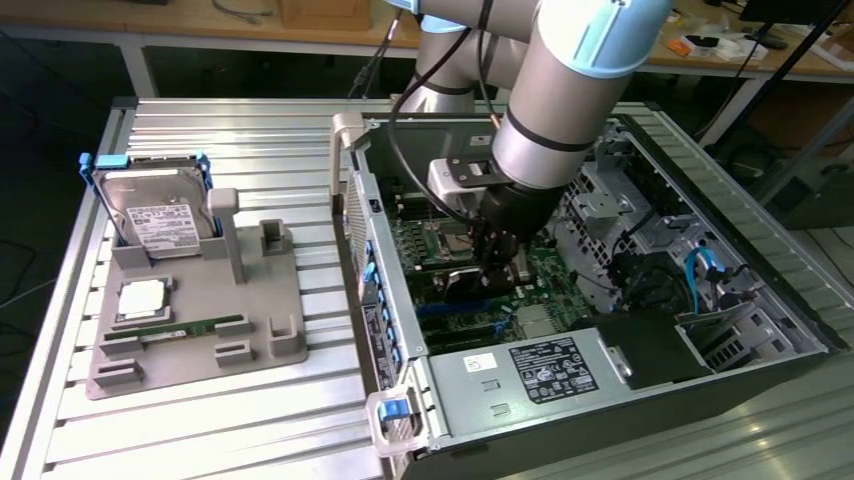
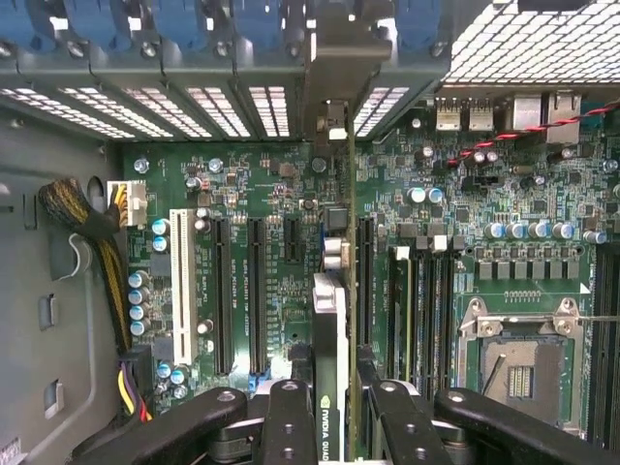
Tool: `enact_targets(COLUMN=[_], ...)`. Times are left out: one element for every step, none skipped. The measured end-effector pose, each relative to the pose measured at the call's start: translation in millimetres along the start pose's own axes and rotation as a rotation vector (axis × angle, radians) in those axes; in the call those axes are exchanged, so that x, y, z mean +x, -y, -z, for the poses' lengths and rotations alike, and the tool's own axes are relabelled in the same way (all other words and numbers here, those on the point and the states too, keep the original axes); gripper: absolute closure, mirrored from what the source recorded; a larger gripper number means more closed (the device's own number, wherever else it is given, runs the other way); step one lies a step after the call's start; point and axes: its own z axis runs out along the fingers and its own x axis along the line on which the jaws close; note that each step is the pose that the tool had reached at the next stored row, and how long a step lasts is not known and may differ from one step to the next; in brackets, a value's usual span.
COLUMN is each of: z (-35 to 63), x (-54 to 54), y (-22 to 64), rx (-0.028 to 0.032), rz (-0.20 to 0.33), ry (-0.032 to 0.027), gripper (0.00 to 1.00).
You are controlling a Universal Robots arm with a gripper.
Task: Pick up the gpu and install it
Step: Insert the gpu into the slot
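Wrist view, gripper [image 2: 334, 407] clamped on the gpu [image 2: 329, 320], card edge-on above the motherboard [image 2: 242, 194], inside the open computer case [image 1: 747, 270].

Gpu [image 2: 330, 339] lower edge: hidden behind the gripper [image 2: 334, 417] fingers, cut off by the wrist view's edge.
Gpu label: only partly legible, remainder cut off.
Slot under gpu: hidden by the card edge; seating against the motherboard [image 2: 271, 203] cannot be told.
Gpu in exterior view: mostly hidden behind the arm [image 1: 567, 95] and gripper.
Arm upper part: cut off at the exterior view's upper edge.
Hard drive [image 1: 158, 220] label: text too small to read.
Power supply [image 1: 534, 368] label: text too small to read.
Computer case [image 1: 747, 225] near corner: cut off at the exterior view's lower edge.
Processor socket [image 2: 523, 363]: contacts too small to tell.
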Motion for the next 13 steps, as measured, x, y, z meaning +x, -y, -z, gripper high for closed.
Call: enact_targets(z=[0.0,0.0,0.0,0.0,0.0,0.0,0.0,0.0,0.0,0.0,0.0,0.0,0.0], x=[0.0,0.0,0.0,0.0,0.0,0.0,0.0,0.0,0.0,0.0,0.0,0.0,0.0], y=[-0.3,-0.6,-0.9,-1.2,-1.5,-1.8,-2.0,-2.2,-2.4,-2.6,-2.8,-2.9,-2.9], rx=[0.0001,0.0001,0.0002,0.0003,0.0003,0.0004,0.0005,0.0006,0.0007,0.0008,0.0008,0.0009,0.0008], rz=[0.000,0.000,0.000,0.000,0.000,0.000,0.000,-0.001,-0.001,-0.001,-0.001,-0.001,-0.001], ry=[0.0000,0.0000,0.0001,0.0001,0.0000,0.0000,0.0000,0.0000,0.0000,0.0000,0.0001,0.0000,0.0000], gripper=[0.73,0.73,0.73,0.73,0.73,0.73,0.73,0.73,0.73,0.73,0.73,0.73,0.73])
